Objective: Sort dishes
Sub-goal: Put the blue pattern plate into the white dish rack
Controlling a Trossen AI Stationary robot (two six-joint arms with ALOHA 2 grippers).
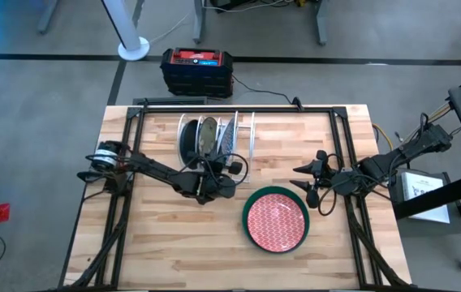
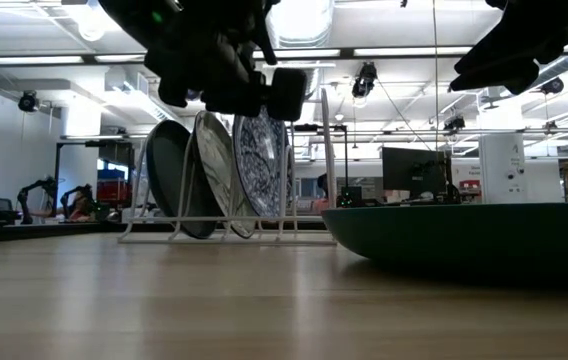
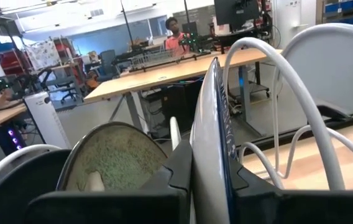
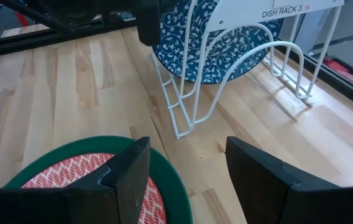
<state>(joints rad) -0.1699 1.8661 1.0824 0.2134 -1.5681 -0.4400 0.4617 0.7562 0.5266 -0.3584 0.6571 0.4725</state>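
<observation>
High view, red-patterned plate (image 1: 276, 220), green rim, perhaps glazed

Low view: white wire rack (image 2: 226, 236) stands on the wooden tabletop (image 2: 214, 300), holding three upright plates side by side: dark plate (image 2: 169, 175), mottled plate (image 2: 214, 165), blue-and-white patterned plate (image 2: 262, 165). Left gripper (image 2: 264, 95) hangs from above over the patterned plate's top edge. Dark green dish (image 2: 464, 240) sits close on the right, rim seen edge-on. Another dark arm (image 2: 524, 45) shows top right. Lab room with ceiling lights behind.
</observation>
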